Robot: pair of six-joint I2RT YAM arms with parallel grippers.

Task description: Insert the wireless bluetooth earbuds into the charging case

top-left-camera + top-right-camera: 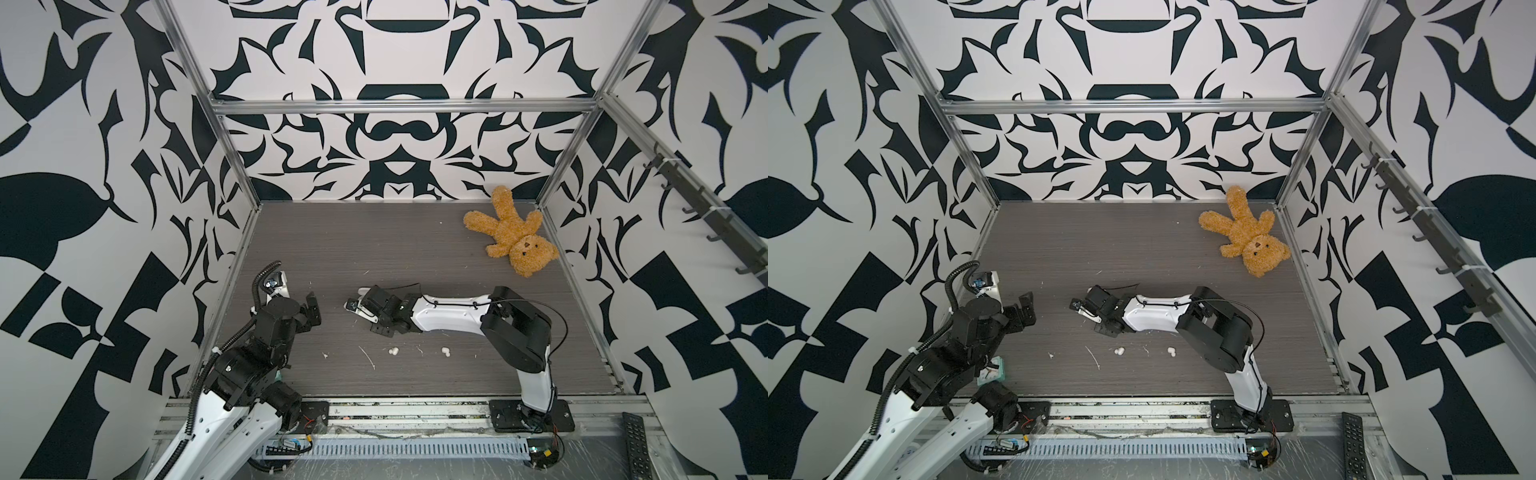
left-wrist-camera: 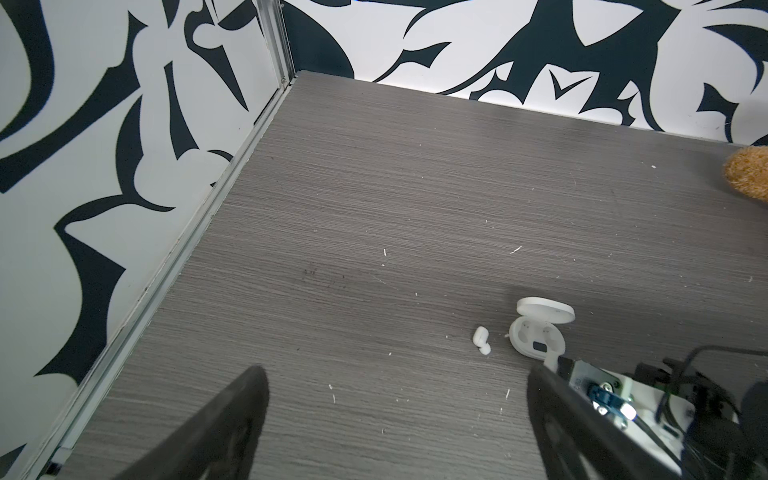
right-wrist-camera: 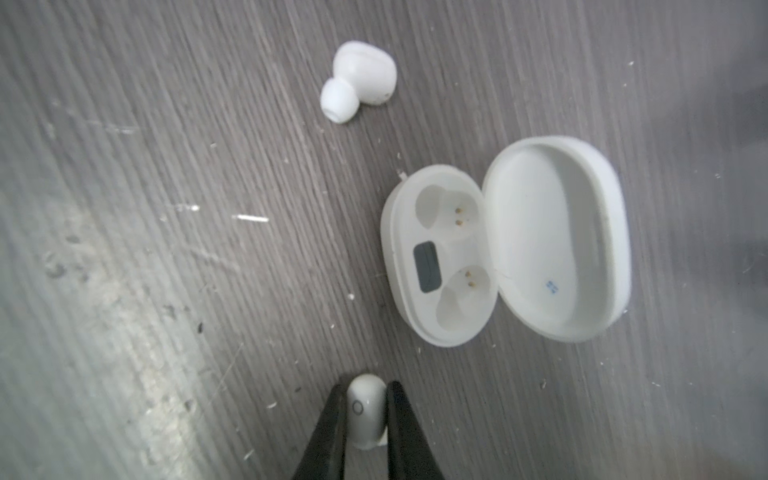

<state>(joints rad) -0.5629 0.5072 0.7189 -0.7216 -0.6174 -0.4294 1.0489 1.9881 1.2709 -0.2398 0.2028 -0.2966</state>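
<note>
Now, earbud (image 3: 365, 409) pinched between right jaws, open case (image 3: 451, 246) nearby.

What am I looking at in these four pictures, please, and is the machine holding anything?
Two robot arms work on a grey table. Both top views look down on the whole scene; the other two come from cameras on each wrist. The right arm's jaws pinch a white earbud beside the open charging case, whose two sockets are empty. A second earbud lies close by, two more earbuds nearer the arm bases, and a teddy bear in the far corner. The left arm's jaws stand open, empty.
</note>
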